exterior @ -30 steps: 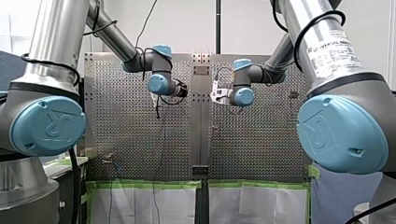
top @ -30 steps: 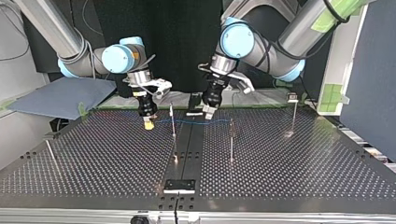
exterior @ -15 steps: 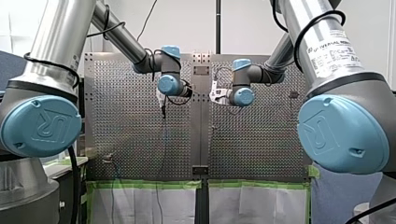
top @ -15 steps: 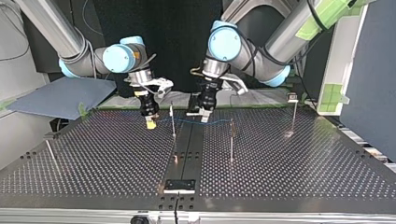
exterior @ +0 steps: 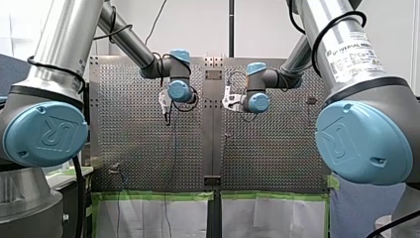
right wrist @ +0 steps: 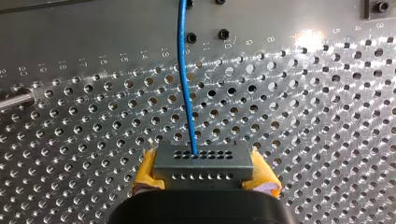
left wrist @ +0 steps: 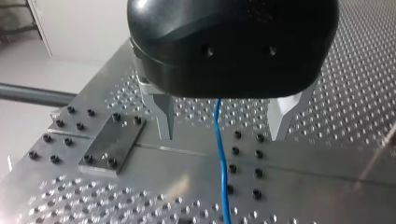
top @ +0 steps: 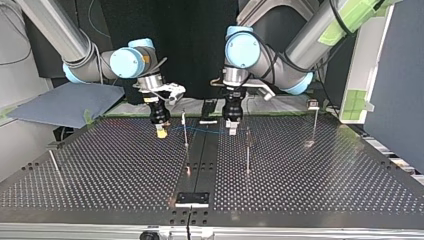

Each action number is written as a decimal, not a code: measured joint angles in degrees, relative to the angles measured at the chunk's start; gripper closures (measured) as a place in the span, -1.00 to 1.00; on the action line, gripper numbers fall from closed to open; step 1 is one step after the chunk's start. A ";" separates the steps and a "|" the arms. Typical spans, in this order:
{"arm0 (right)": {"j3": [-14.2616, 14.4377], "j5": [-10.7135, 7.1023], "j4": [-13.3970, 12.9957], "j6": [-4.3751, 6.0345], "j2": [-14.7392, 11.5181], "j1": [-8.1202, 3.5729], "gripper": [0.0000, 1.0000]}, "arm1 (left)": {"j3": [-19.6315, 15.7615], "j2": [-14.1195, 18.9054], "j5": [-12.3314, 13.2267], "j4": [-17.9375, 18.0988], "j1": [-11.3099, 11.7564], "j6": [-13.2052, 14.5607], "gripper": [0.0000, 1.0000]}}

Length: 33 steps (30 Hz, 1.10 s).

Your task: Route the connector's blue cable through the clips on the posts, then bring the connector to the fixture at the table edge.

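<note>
Top view: right fingers [top: 160,133], yellow-padded, are hanging at centre left of the frame, just above the worktop [top: 320,175]. Left fingers [top: 232,130] are hanging just right of centre. Cable [top: 205,131] is stretching level between them, crossing a post [top: 185,131]; cannot tell if clipped. Fixture [top: 192,199] is sitting at bottom centre, well apart.

Left wrist view: fingers are standing wide; cable is running between them, touching neither.

Right wrist view: fingers are clamping the connector [right wrist: 204,163] at both ends; cable is leading out of it, ahead over the worktop.

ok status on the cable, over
Right gripper shut on connector. Left gripper open astride blue cable. Post between grippers; routing unclear.
</note>
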 joint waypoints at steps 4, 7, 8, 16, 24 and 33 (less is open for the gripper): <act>0.00 0.04 -0.04 0.00 0.00 0.01 1.00 | 0.85 -1.11 -1.84 0.13 0.01 1.16 -1.00; 0.00 0.02 -0.02 0.00 0.00 0.03 1.00 | 1.57 -2.07 -3.30 0.34 -0.07 1.56 -1.00; 0.00 0.01 0.00 0.00 0.00 0.03 1.00 | 1.75 -2.23 -3.55 0.45 -0.06 1.60 -1.00; 0.00 -0.02 0.11 0.00 0.00 0.03 1.00 | 3.13 -2.53 -3.78 0.79 0.04 1.76 -1.00; 0.00 -0.01 0.17 0.00 0.00 0.06 1.00 | 3.46 -2.91 -3.04 0.84 -0.03 2.12 -1.00; 0.00 -0.06 0.20 -0.02 0.00 0.04 1.00 | 5.16 -4.76 -3.72 0.49 0.04 2.55 -1.00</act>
